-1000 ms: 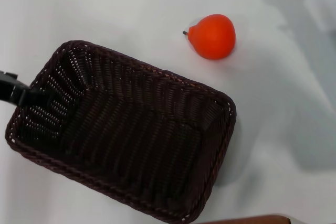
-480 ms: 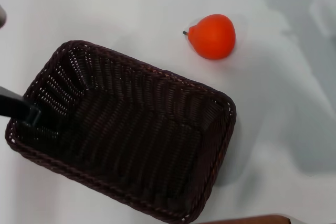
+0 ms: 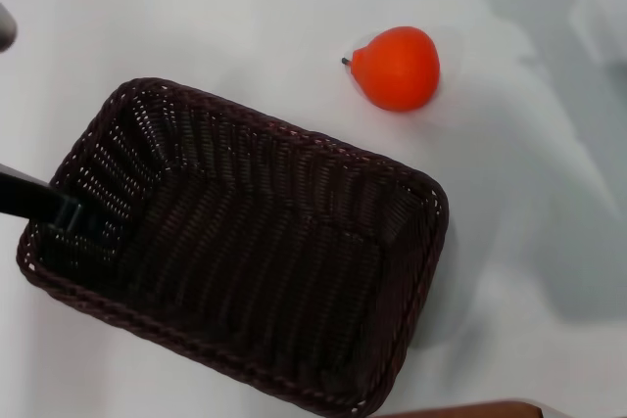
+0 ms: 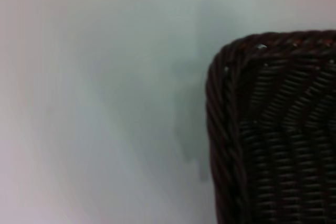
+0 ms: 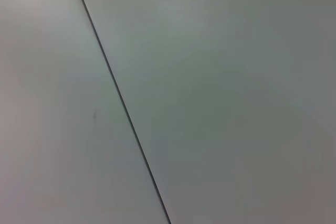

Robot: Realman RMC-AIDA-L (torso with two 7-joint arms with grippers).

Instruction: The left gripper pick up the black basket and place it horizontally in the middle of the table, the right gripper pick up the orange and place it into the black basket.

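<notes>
A black wicker basket sits on the white desk, lying at a slant in the head view with its long axis running from about ten o'clock to four o'clock, open side up and nothing inside but the tip of the left gripper. That gripper reaches in from nine o'clock as a single dark finger, angled slightly downward, crossing the braided rim at the basket's short left end and ending against the inner wall there; whether its jaws are apart, together or clamped on the rim cannot be told, since only this one finger shows. The orange, a smooth orange-red fruit with a small dark stem nub pointing toward nine o'clock, rests on the desk at roughly one o'clock from the basket's centre, apart from the rim and untouched. The left wrist view takes in one rounded corner of the basket and its braided edge, set on the bare desk. The right wrist view shows only a pale surface crossed by a thin dark diagonal line; the right gripper appears in no view.
</notes>
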